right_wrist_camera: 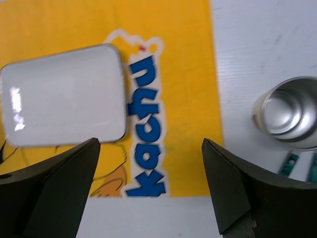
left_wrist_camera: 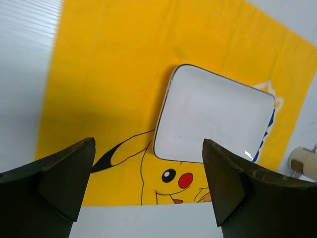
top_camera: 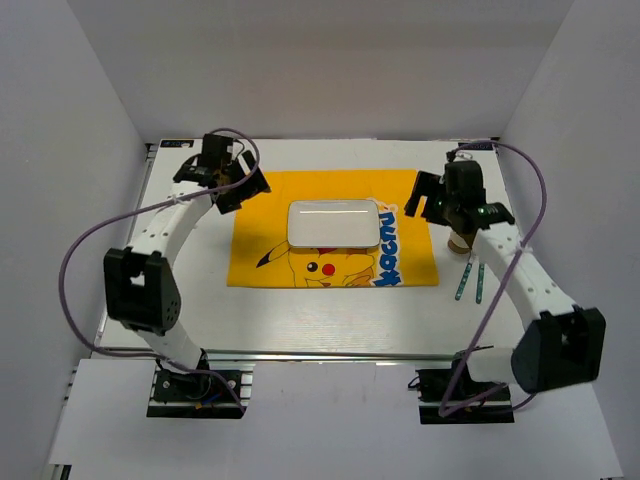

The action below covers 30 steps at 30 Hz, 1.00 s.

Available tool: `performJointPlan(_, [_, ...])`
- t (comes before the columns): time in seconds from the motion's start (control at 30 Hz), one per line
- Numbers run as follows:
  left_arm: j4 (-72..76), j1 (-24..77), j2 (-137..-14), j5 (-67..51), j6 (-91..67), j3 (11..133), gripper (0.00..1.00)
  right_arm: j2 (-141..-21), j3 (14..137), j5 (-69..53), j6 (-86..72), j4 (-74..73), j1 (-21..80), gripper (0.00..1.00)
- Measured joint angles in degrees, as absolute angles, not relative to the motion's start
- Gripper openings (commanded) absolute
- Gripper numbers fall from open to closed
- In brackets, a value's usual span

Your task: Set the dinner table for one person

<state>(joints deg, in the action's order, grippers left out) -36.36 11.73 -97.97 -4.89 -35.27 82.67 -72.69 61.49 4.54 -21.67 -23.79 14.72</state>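
Top external view: the dinner table [top_camera: 320, 320] fills mid-frame, a stiff, fixed slab to set things on, not to grasp.
At centre the limp yellow placemat [top_camera: 262, 205] reads "kachu". Its glossy plate [top_camera: 334, 222] looks slippery and fragile, best pinched at the rim. A metal cup [right_wrist_camera: 287, 111] stands right of the mat. Left gripper [left_wrist_camera: 148, 144] and right gripper [right_wrist_camera: 151, 144] gape, empty.

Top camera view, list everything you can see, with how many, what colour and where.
dinner table: one, white, under everything.
placemat: one, yellow Pikachu print, mid-table.
plate: one, white, on the placemat.
cup: one, silvery inside, right of the placemat.
thin utensils: two, teal, side by side just nearer than the cup.
left gripper: one, black, open, over the placemat's far left corner.
right gripper: one, black, open, over the placemat's right edge.
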Motion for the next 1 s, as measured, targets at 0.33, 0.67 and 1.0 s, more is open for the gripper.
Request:
performJointPlan(0.33, [-45.5, 11.4, -80.3, 6.7, -35.1, 73.7, 0.98, -91.0, 69.7, 16.1, -22.0, -26.5, 5.2, 0.84])
performJointPlan(0.67, [-46.5, 11.4, -83.0, 4.5, -31.0, 68.2, 0.98, -98.9, 69.8, 18.0, -21.8, -26.0, 3.9, 0.23])
performJointPlan(1.0, [-44.6, 11.4, -80.5, 2.6, -29.4, 66.6, 0.98, -102.5, 78.8, 24.0, -19.1, -30.3, 7.3, 0.0])
